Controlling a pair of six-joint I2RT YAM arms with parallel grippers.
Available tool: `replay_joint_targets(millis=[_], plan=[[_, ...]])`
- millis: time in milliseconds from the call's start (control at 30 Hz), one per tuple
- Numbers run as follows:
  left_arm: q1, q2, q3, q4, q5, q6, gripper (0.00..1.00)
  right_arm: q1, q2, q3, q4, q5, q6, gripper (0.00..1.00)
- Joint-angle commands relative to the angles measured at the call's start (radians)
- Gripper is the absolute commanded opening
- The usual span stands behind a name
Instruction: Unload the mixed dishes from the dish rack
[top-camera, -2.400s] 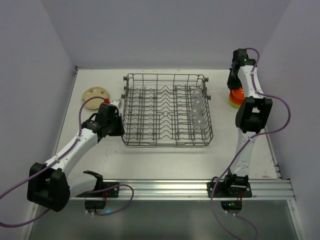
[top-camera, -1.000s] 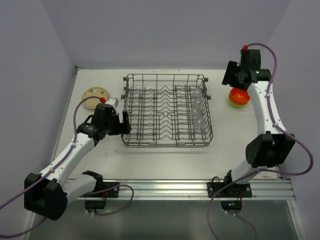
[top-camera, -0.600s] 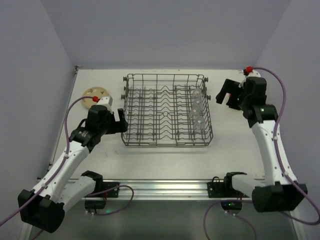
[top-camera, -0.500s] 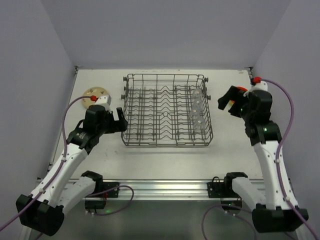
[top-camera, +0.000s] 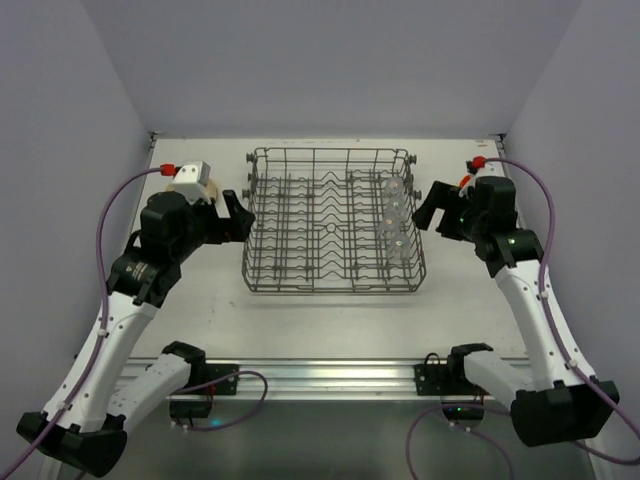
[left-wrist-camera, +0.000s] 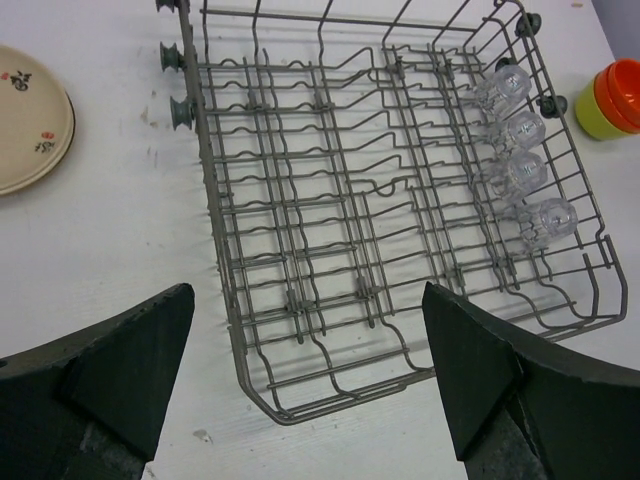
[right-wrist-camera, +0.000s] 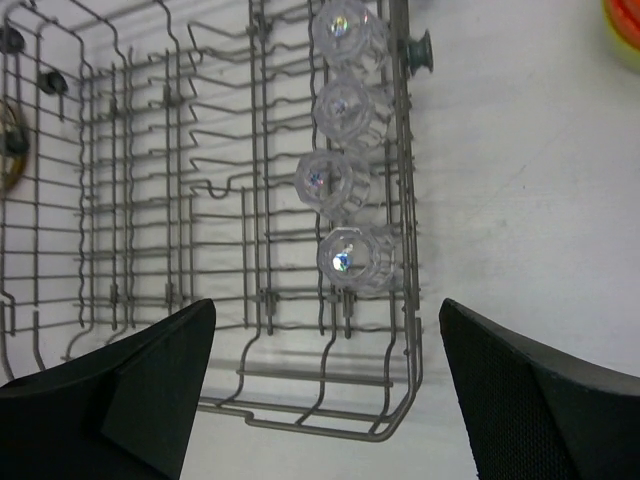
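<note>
**Four glasses to go, both arms empty-handed**

From above, the dish rack (top-camera: 332, 289) sits mid-table. The left gripper (top-camera: 240, 213) is at its nine o'clock and the right gripper (top-camera: 432, 213) at its three o'clock. Both are spread wide, hold nothing, and are angled in at the basket. A row of clear glasses (top-camera: 397, 222) stands in the lane along the three o'clock side, so I'd judge the right arm better placed for them. The other lanes show only bare tines.

From the left wrist, the jaws are released and frame the rack. On the table, a patterned plate (left-wrist-camera: 30, 130) lies at ten o'clock, apart from the wires. At two o'clock, beyond the rack's corner, an orange bowl (left-wrist-camera: 622, 88) sits nested in a yellow-green bowl (left-wrist-camera: 588, 113). Those look already unloaded.

From the right wrist, the open fingers flank the view. Four glasses run in line toward twelve o'clock, slotted between wires just inside the rack's wall. I can't tell whether they are mouth-up or mouth-down.
</note>
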Motion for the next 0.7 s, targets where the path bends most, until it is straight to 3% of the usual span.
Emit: replay_joint_targets(millis=[0,167,333,667], plan=[[-0.005,-0.047,0.021,-0.016,-0.019,0.062,1.0,0.069,0.069,0.072,-0.085,0.066,-0.058,0.95],[-0.005,-0.142,-0.092,0.061,-0.143,0.02,1.0,0.137,0.174,0.112,-0.088,0.047,-0.103,0.87],[-0.005,-0.157,-0.232,0.093,-0.201,0.023,1.0,0.21,0.321,0.196,-0.143,0.159,-0.182,0.8],[-0.005,-0.131,-0.243,0.081,-0.177,0.026,1.0,0.25,0.559,0.287,-0.186,0.158,-0.328,0.82]])
